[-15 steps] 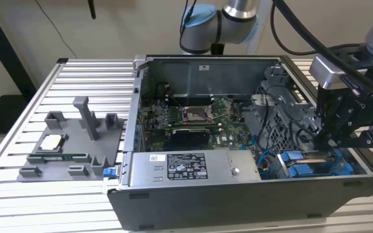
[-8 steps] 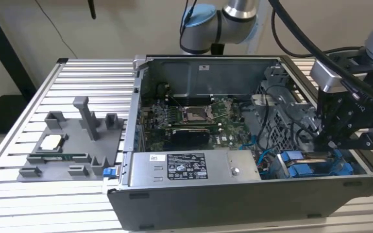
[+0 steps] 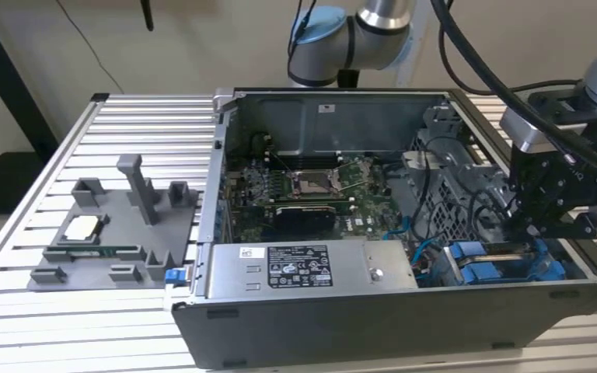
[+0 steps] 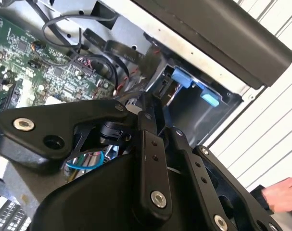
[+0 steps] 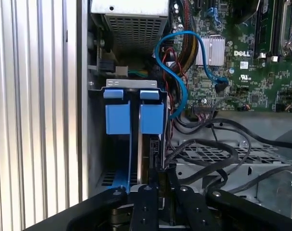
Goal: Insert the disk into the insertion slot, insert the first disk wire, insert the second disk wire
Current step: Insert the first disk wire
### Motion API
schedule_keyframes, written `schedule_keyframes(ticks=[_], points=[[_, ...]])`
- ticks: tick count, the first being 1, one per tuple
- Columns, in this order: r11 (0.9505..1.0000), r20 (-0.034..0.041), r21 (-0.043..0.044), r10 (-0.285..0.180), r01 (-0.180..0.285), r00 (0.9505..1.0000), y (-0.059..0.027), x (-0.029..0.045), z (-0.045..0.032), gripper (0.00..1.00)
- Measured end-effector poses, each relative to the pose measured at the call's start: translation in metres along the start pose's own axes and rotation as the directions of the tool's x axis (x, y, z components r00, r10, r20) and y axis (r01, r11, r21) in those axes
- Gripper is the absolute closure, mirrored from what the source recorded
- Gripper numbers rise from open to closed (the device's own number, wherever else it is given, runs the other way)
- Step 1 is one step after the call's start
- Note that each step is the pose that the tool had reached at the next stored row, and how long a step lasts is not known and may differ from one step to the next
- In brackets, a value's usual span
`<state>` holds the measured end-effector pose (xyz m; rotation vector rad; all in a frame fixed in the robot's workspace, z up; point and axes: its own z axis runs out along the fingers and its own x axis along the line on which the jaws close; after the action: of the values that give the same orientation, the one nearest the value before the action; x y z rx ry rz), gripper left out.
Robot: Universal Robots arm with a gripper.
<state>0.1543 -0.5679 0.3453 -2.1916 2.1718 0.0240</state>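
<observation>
Ribbed aluminium table point(image 3: 133, 116) underneath, open computer case point(image 3: 382, 326) on top, and all the action is at the drive bay point(image 5: 131, 84). The disk point(image 5: 152, 119) stands on edge inside that bay, its blue carrier frame showing two tabs side by side at the bay's mouth, so I'd call the first step done or very nearly done. The gripper point(image 5: 163, 173) hangs right over the bay, tips at the disk's edge, and its fingers point(image 5: 145, 204) look drawn together. Whether anything is pinched between them, I can't make out. Now the wires. A blue data cable point(image 5: 182, 32) loops off the motherboard point(image 5: 242, 72) and drops towards the bay, but its far end disappears behind the carrier, so plugged in or loose is anybody's guess. Black cables point(image 5: 208, 144) sprawl across the perforated cage next to the bay, their connectors hidden under the gripper's own linkage. By my reading both wire steps are unconfirmed. In the exterior view the arm blocks the far side of the bay. At the edge of the second wrist view, outside the case beyond the bay, something like a person's hand point(image 4: 280, 195) is cut off.
</observation>
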Motion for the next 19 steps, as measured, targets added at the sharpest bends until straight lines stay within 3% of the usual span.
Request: schedule_keyframes(ticks=[19], points=[[0.9995,-0.0012,0.0016,0.032,-0.032,0.9995,-0.0039,0.0023,0.0025,0.81]])
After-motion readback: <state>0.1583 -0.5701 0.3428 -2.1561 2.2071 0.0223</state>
